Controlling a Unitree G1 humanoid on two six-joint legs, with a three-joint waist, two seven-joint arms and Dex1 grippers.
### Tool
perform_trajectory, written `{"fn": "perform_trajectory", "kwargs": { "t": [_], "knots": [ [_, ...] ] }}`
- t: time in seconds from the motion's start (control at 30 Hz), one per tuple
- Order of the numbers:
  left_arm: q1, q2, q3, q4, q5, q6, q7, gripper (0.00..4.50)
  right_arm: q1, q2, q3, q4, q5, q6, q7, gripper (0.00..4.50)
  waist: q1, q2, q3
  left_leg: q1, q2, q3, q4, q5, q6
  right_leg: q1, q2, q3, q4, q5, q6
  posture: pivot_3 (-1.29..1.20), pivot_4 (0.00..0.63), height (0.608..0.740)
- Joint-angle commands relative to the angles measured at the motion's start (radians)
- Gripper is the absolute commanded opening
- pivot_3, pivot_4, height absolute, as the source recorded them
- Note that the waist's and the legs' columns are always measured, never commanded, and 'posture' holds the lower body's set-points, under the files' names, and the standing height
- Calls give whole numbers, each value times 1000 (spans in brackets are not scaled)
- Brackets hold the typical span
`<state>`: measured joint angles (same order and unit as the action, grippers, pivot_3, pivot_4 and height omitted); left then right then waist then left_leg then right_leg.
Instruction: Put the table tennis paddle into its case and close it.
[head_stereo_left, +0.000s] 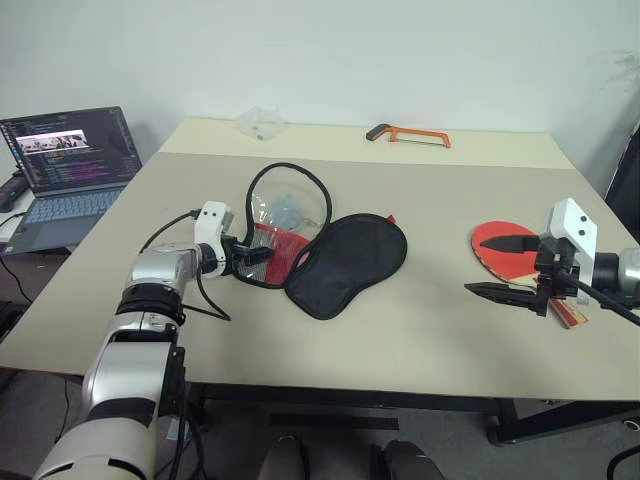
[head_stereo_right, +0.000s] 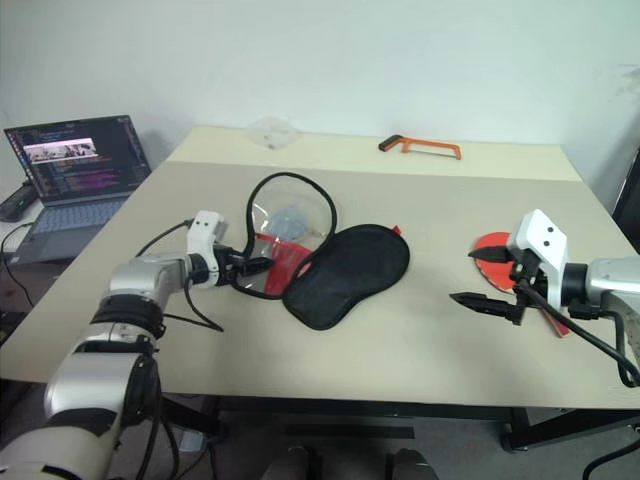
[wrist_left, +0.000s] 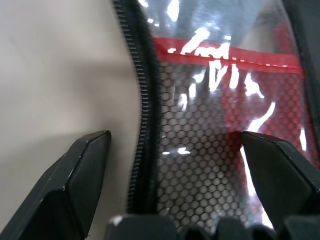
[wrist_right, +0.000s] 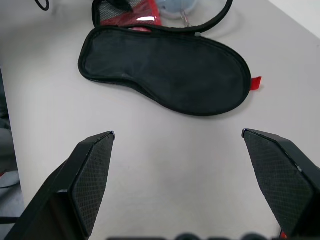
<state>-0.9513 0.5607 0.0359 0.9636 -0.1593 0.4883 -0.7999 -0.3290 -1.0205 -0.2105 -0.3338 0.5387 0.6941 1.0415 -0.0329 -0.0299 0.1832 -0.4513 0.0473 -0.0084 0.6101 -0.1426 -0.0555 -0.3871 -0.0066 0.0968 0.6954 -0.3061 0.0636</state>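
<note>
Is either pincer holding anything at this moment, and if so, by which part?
Nothing is held. The left pincer is open, straddling the zipper edge of the case; the right pincer is open above the table tennis paddle.

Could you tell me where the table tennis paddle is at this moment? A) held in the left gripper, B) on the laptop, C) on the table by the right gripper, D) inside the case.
C: the table tennis paddle lies flat on the table beside the open right gripper, apart from the case.
</note>
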Motion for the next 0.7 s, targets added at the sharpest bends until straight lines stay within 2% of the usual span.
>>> {"fn": "perform_trajectory", "kwargs": {
  "t": [0.03,0.1,0.2,0.37,0.47,0.6,0.7],
  "knots": [
    [-13,-12,11,-20,-11,-1,-42,4317,2,-19,-42,-29,15,2,-9,4500,0,0,0,0,0,0,0,0,0,0,0,0,0,0,0,0,150,740],
    [-7,-14,20,-41,-19,14,-47,3973,7,-20,-46,-34,15,3,-10,4500,0,0,0,0,0,0,0,0,0,0,0,0,0,0,0,0,150,740],
    [19,-10,44,-117,-45,78,-53,2955,14,-19,-53,-44,18,10,-15,4500,0,0,0,0,0,0,0,0,0,0,0,0,0,0,0,0,150,740],
    [129,0,79,-388,-113,242,-35,1133,23,-22,-61,-47,20,11,-16,4500,-1,0,0,0,0,-1,0,0,0,0,0,0,0,0,-1,0,150,740],
    [190,-34,138,-563,-174,347,47,42,20,-21,-55,-44,17,8,-20,4500,-1,0,0,0,0,-2,0,0,0,0,0,-1,1,0,-1,0,150,740],
    [241,-192,175,-749,-154,365,308,16,10,-15,-43,-37,16,5,-20,4500,7,0,0,0,-1,-4,2,0,0,3,0,-2,1,0,1,0,150,740],
    [296,-316,101,-877,-136,370,400,16,-3,-10,-21,-25,5,-6,-19,4500,4,0,0,0,-1,-4,4,1,1,5,-1,-1,-2,2,3,0,150,740]
  ]
}}
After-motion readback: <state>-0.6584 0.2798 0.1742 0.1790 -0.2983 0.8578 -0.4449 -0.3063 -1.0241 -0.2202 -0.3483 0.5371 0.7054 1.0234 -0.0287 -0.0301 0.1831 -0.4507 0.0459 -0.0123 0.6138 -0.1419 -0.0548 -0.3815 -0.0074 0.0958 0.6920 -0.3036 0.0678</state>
